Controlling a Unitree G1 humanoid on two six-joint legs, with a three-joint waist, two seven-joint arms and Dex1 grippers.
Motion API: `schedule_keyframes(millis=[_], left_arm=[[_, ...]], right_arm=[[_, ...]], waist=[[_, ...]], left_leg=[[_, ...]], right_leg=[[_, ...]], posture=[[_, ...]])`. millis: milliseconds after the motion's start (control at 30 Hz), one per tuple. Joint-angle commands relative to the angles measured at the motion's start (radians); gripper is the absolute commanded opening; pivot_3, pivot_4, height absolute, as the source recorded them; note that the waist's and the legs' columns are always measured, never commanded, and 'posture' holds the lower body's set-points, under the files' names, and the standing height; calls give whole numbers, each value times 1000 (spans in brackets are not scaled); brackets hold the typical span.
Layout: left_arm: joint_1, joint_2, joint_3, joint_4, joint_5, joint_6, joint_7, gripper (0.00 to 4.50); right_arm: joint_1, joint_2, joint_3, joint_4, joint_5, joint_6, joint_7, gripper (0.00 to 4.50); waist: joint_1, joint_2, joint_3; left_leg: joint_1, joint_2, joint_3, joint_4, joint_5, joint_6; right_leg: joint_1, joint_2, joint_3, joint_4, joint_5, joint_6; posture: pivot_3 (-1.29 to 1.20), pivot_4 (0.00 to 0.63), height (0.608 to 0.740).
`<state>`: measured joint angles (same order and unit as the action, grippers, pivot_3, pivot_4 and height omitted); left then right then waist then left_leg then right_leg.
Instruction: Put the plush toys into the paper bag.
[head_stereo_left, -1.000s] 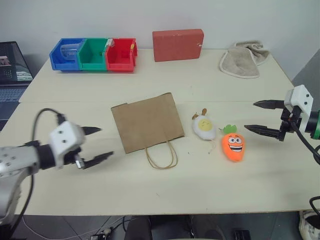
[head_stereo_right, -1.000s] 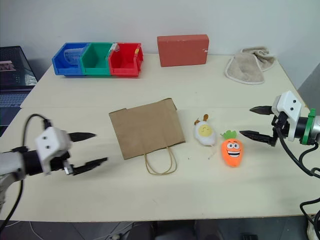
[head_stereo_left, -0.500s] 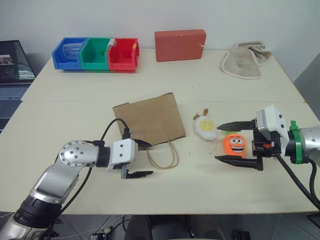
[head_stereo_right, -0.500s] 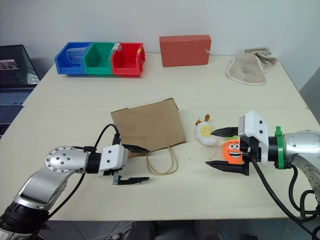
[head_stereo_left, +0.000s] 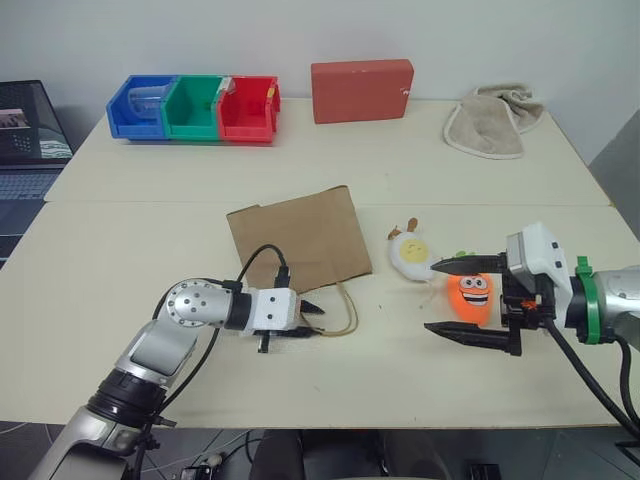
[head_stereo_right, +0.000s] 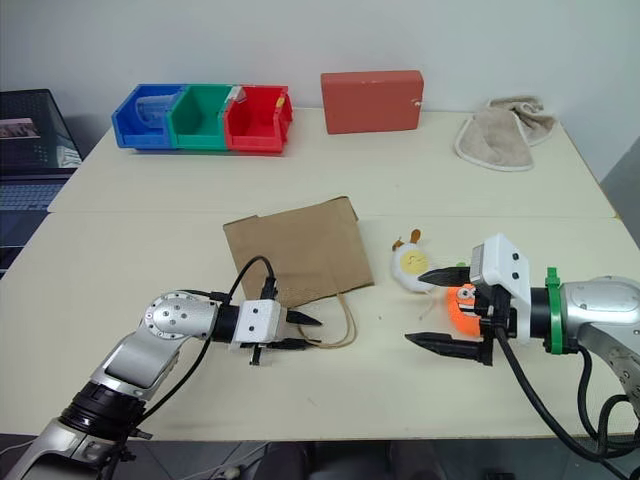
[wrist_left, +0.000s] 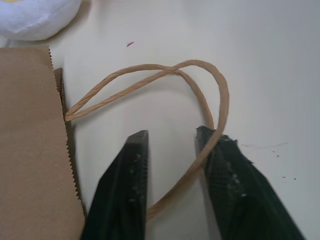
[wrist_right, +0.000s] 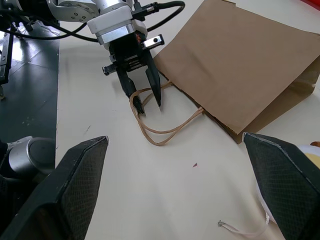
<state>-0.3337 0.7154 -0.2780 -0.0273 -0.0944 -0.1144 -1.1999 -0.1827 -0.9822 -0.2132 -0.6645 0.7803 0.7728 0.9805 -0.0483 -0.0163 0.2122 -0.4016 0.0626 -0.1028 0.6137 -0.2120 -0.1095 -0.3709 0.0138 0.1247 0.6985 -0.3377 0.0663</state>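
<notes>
Kraft brown and lying flat, the paper bag (head_stereo_left: 296, 240) rested near the middle of the table (head_stereo_left: 130, 250), its mouth and thin loop handles (wrist_left: 165, 90) turned toward the robot. The left gripper (head_stereo_left: 308, 323) sat at the bag's 6 o'clock with its two black fingers (wrist_left: 125, 195) narrowed around one strand of the handles; whether they really pinched it I could not tell, because a gap remained between them in the left wrist view. At the bag's 3 o'clock lay the white egg toy (head_stereo_left: 410, 254), and just beside it, at about its 4 o'clock, the carrot toy (head_stereo_left: 472, 295). The right gripper (head_stereo_left: 446, 298) was spread wide, one finger above and one finger below the carrot, gripping nothing. To do this step well, I judged that the left fingers should close fully on the strand and lift it gently — high enough to open the mouth, but not so fast that the thin paper tears or the whole bag slides. The right gripper should go on to the bag and help open its mouth, leaving the carrot for later. The bag's inside was hidden, the carrot was partly covered by the right gripper — and its leaves were hard to make out.
</notes>
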Motion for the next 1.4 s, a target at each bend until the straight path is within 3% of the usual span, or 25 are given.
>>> schedule_keyframes(millis=[33, 67, 267, 567, 667, 867, 1033, 1400], left_arm=[[-7, -2, 6, -5, -7, -29, -10, 345], [-7, -3, 8, -4, -10, -30, -12, 30], [-44, 5, 48, -60, -116, 125, -41, 30], [-198, 46, 197, -152, -451, 630, -59, 30], [-272, 42, 244, -148, -537, 759, -37, 0], [-336, 22, 270, -172, -615, 879, 19, 0], [-346, 25, 266, -174, -611, 894, 27, 0], [-400, -16, 306, -125, -622, 904, 90, 0]], right_arm=[[3, -11, -34, -32, 27, -7, -5, 4500], [4, -12, -35, -33, 28, -8, -6, 4500], [16, -4, -24, -39, 21, -19, -21, 4500], [-53, 113, 126, -30, -51, -40, -139, 4500], [-132, 225, 301, 29, -166, -65, -206, 3995], [-245, 438, 503, 210, -358, -142, -304, 1832], [-319, 590, 547, 383, -475, -219, -382, 47], [-399, 820, 565, 728, -661, -348, -519, 47]], waist=[[0, 0, 0], [0, 0, 0], [0, 0, 0], [-9, 0, 0], [-12, -1, 0], [-12, -1, -1], [-11, -1, -1], [-10, -1, -1]], left_leg=[[0, 0, 0, 0, 0, 0], [0, 0, 0, 0, 0, 0], [0, 0, -1, 0, 0, 0], [0, 0, -3, 1, 0, 0], [0, 0, -3, 1, 0, 0], [-1, 0, -5, 1, 0, 0], [-2, 0, -6, 0, 0, 0], [-1, 0, -6, 1, 1, -1]], right_leg=[[0, 0, 0, 0, 0, 0], [0, 0, 0, 0, 0, 0], [0, 0, -1, 0, 0, 0], [1, 1, -2, 1, 0, 0], [1, 1, -3, 1, 0, 0], [0, 1, -4, 2, 0, 0], [-2, 1, -5, 3, 0, 0], [-3, 1, -5, 7, 0, 0]], posture=[[0, 150, 740], [0, 150, 740], [0, 150, 740], [0, 150, 740], [0, 150, 740], [0, 150, 740], [0, 150, 740], [0, 150, 740]])
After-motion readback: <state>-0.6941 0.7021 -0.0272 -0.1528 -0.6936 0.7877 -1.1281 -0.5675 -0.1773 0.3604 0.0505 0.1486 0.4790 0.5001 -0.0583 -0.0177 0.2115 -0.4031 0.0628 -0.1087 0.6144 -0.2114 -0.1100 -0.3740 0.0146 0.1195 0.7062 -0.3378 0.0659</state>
